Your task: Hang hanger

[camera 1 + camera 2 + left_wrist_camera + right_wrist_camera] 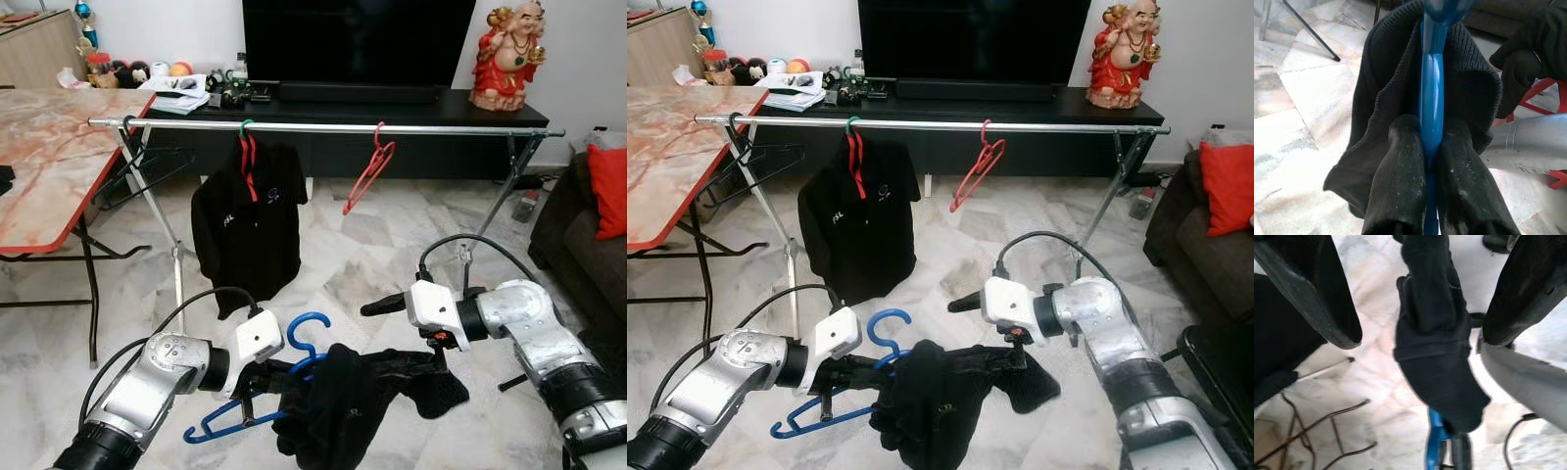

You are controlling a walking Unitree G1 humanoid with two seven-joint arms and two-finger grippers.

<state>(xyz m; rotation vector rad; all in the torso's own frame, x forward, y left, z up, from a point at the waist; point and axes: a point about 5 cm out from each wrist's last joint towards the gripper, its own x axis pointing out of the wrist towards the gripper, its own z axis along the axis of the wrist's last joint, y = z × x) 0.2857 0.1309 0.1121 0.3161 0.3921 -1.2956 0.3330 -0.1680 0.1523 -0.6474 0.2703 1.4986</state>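
Both silver arms are raised in front of the body, forearms angled inward toward the centre. The left arm reaches from the near left, its white wrist housing tilted down to the right. The left gripper (1431,161), two long black fingers, is clamped on the blue plastic hanger (312,326); the fingers (1398,171) press against either side of the blue bar.

The right arm comes in from the near right, elbow bent, forearm roughly level and pointing left. The right gripper (1415,308) has its black fingers (1317,289) spread wide apart, with the black knitted garment (950,392) hanging in the gap between them, untouched by either finger.
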